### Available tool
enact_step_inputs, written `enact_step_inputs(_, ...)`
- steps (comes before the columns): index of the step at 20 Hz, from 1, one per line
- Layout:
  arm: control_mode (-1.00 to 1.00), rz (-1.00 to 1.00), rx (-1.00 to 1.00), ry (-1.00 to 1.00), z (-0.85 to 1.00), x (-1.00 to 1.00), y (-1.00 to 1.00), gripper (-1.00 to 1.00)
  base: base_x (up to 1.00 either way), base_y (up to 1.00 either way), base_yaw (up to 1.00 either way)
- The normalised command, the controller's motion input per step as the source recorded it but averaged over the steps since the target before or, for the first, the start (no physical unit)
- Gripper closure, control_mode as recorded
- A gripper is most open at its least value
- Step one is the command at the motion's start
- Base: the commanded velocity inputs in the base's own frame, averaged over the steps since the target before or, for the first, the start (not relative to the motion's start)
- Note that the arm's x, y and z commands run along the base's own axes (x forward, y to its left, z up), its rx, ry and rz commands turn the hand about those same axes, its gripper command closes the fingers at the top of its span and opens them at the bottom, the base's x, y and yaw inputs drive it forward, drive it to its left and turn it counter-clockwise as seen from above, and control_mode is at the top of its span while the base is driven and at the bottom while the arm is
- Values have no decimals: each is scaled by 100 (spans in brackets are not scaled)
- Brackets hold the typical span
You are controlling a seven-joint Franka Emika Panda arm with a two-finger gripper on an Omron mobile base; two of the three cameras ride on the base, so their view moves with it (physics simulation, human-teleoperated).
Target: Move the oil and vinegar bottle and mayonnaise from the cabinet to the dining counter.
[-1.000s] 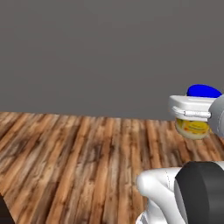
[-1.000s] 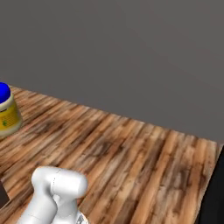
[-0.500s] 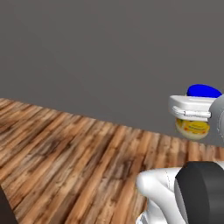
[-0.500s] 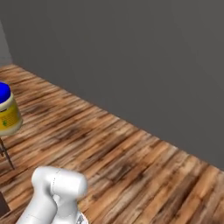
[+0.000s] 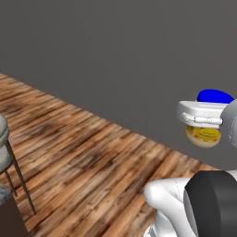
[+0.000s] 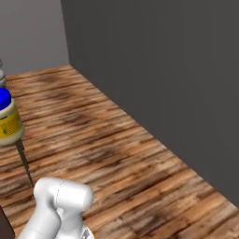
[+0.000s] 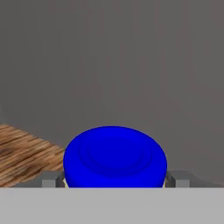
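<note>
Mayonnaise in transit, clamped in our jaws.
We hold the mayonnaise (image 5: 207, 129) upright off the wood floor (image 5: 78, 157), jaws wide around its body, blue lid at 12 o'clock; dining counter just in view.

A wooden plank floor (image 5: 88, 152) in brown tones, with darker streaks in the grain, runs across the lower part of both base views and meets a plain dark grey wall (image 5: 115, 55) behind it. In the right base view the wall (image 6: 163, 70) turns a corner near the upper left, where a lighter grey stretch begins. At the left edge of the left base view stands a stool (image 5: 4, 148) with a pale grey round seat and thin dark metal legs resting on the floor. The hand view catches a patch of the same floor (image 7: 22, 153) at its lower left, below the grey wall.
</note>
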Motion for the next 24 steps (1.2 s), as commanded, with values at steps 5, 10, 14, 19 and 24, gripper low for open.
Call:
enact_step_inputs(5,100,0,0,0,0,0,0,100,100,-31,53)
enact_step_inputs(10,100,0,0,0,0,0,0,100,100,-53,52)
enact_step_inputs(14,100,0,0,0,0,0,0,100,100,-70,47)
enact_step_inputs(19,100,0,0,0,0,0,0,100,100,-81,43)
enact_step_inputs(24,100,0,0,0,0,0,0,100,100,-76,45)
